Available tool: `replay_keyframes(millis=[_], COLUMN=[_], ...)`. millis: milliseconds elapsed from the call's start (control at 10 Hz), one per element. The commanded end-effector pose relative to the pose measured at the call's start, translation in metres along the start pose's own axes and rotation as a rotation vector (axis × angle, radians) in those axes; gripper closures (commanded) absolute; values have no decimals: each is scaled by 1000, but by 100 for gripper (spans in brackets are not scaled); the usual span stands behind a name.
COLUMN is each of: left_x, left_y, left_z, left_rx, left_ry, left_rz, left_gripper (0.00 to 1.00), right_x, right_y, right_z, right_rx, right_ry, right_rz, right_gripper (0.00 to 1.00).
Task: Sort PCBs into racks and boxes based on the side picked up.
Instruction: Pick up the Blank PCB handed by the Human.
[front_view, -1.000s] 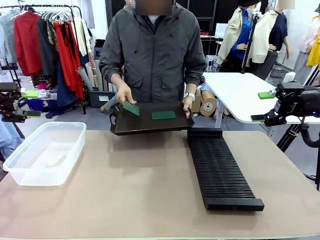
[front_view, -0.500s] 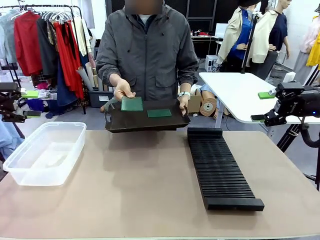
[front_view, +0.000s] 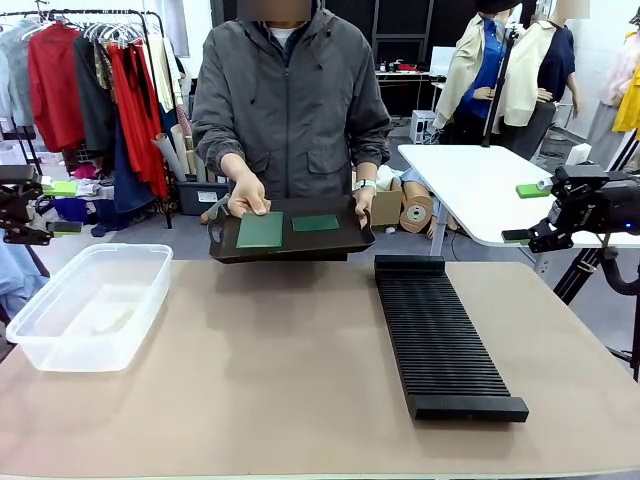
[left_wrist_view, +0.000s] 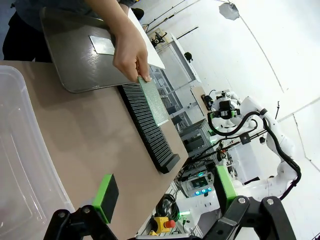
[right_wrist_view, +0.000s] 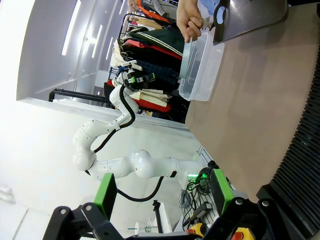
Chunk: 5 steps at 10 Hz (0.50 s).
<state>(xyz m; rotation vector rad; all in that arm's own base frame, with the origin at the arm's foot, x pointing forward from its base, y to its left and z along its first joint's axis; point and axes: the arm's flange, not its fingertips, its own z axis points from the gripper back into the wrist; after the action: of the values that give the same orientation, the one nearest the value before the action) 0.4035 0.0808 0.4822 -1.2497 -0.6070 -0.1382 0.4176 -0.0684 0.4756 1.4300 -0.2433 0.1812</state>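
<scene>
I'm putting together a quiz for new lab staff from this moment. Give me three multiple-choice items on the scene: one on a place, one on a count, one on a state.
1. Where on the tan table does the clear plastic rectangular tub stand?
A) the robot's left side
B) the robot's right side
C) dead centre

2. How many thin green rectangular boards are at the black shallow tray?
A) one
B) two
C) four

3. How do the left gripper and right gripper stand?
A) both open, empty
B) both shut on boards
C) one open, one shut

Key:
1 A, the tub sits at the front view's left.
2 B, one lies flat and the person's hand holds the other.
3 A, each wrist view shows a wide gap between the pads.
</scene>
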Motion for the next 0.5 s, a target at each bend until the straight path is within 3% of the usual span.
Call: replay_keyframes(millis=[0,400], left_x=[8,35], left_y=[3,26], left_z=[-10,-70], left_rx=[-23,-73], left_ry=[22,97], left_rz=[7,72], left_gripper=[0,0], right_x=[1,1], right_y=[4,4], right_z=[1,1], right_rx=[3,3], right_ry=[-1,-1], right_rz=[5,5], right_gripper=[0,0])
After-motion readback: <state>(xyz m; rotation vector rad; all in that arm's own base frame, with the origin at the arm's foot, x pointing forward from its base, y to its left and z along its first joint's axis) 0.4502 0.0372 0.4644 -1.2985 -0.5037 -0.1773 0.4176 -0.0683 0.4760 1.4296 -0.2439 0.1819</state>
